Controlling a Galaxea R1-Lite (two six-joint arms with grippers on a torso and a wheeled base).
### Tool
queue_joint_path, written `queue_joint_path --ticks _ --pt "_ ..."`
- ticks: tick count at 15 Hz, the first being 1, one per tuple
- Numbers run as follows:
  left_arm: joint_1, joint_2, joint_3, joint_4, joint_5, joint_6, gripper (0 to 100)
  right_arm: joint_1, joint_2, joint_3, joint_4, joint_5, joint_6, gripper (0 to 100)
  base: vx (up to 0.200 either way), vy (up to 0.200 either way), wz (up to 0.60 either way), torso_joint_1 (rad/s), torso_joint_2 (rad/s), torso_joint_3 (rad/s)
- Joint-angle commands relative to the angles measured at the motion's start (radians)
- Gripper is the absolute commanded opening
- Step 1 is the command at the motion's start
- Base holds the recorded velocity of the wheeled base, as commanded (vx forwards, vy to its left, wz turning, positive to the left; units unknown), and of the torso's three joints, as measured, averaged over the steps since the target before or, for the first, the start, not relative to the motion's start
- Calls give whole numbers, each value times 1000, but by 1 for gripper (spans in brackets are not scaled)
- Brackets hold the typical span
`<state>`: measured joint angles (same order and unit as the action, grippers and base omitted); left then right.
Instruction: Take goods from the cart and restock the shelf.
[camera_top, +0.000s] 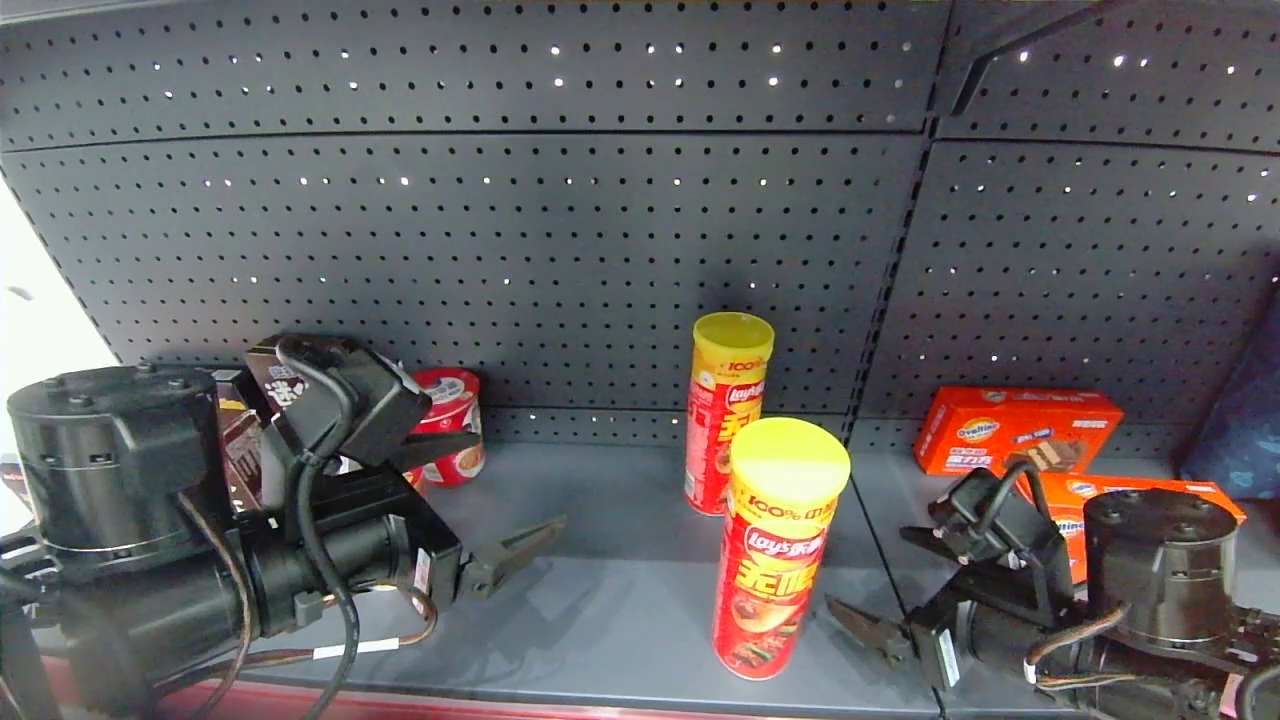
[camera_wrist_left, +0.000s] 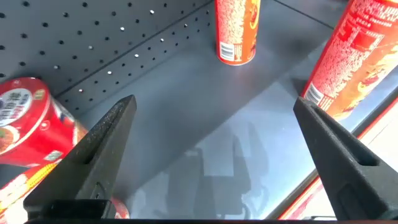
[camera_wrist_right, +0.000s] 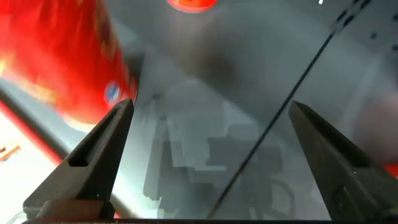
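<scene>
Two red chip cans with yellow lids stand upright on the grey shelf (camera_top: 610, 610): the front can (camera_top: 775, 550) near the shelf edge, the back can (camera_top: 728, 410) closer to the pegboard. My left gripper (camera_top: 495, 495) hovers open and empty over the shelf, left of the cans. In the left wrist view the left gripper (camera_wrist_left: 214, 149) frames bare shelf, with the back can (camera_wrist_left: 235, 31) and front can (camera_wrist_left: 354, 56) beyond. My right gripper (camera_top: 890, 585) is open and empty just right of the front can. In the right wrist view the right gripper (camera_wrist_right: 211, 149) has the front can (camera_wrist_right: 68, 62) beside one finger.
A red cup (camera_top: 452, 420) stands at the back left, with brown packs (camera_top: 235, 430) behind my left arm. Two orange boxes (camera_top: 1015, 430) lie on the right shelf section past the upright seam (camera_top: 890, 300). Free shelf lies between the cup and the cans.
</scene>
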<state>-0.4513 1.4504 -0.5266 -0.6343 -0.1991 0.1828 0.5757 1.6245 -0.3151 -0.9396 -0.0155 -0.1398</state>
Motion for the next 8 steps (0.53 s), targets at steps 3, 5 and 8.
queue_joint_path --ticks 3,5,8 --pt "0 -8 4 -1 0 0 100 3 46 -21 -5 2 0 100 0 0 0 0 0 0" --pt "0 -7 4 -1 0 0 100 7 52 -24 -5 2 0 100 0 0 0 0 0 0" --pt "0 -8 4 -1 0 0 100 52 66 -41 -5 2 0 100 0 0 0 0 0 0"
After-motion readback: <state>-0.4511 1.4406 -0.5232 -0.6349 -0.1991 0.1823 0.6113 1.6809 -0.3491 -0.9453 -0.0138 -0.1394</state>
